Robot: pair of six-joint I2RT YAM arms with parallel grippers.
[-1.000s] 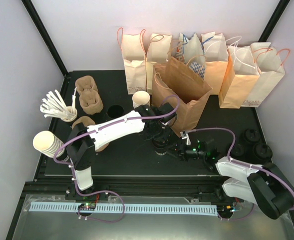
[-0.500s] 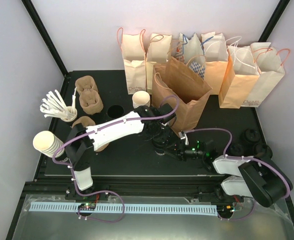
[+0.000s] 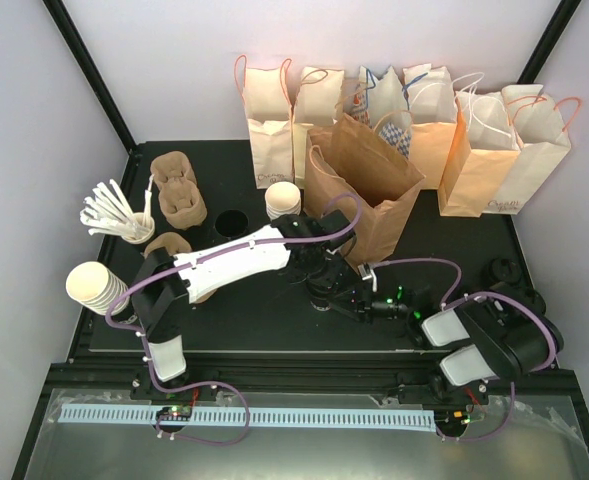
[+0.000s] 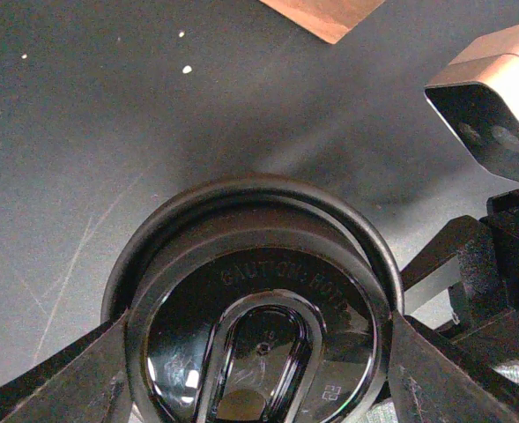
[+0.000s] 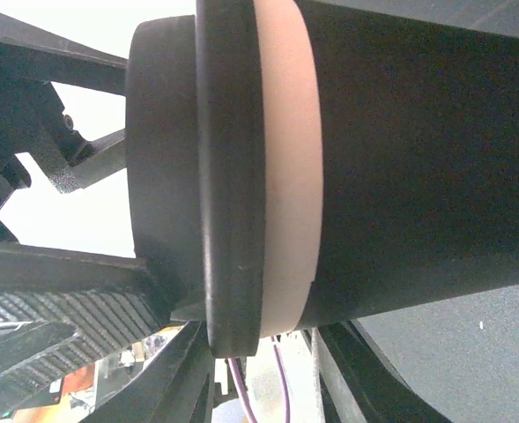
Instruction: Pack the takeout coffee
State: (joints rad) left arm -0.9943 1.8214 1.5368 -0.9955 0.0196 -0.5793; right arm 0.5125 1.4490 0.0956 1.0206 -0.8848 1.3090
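The takeout coffee (image 5: 281, 167) is standing upright on the tabletop (image 4: 109, 106), just in front of the open brown paper bag (image 3: 369, 190). It is being gripped from above by the left end effector (image 4: 259, 352), whose fingers (image 4: 74, 388) are being pressed against opposite sides of the black lid (image 4: 259, 300). The right end effector (image 3: 344, 297) is being held low at the cup's side, about level with the pale paper under the lid. Whether its jaws are touching the cup cannot be told, since the cup is filling that wrist view.

The step is being judged as a handover, or a steadying of the cup, ahead of the move into the bag. If it is to be done well, the cup's body just below the lid's rim is being judged the best place for the right jaws. Only light pressure is being advised there, since thin paper walls are likely to buckle. The lid is not being trusted for lifting, as it could be pulled off. The top grip is best being let go only once the side grip is sure, with the cup being kept upright.
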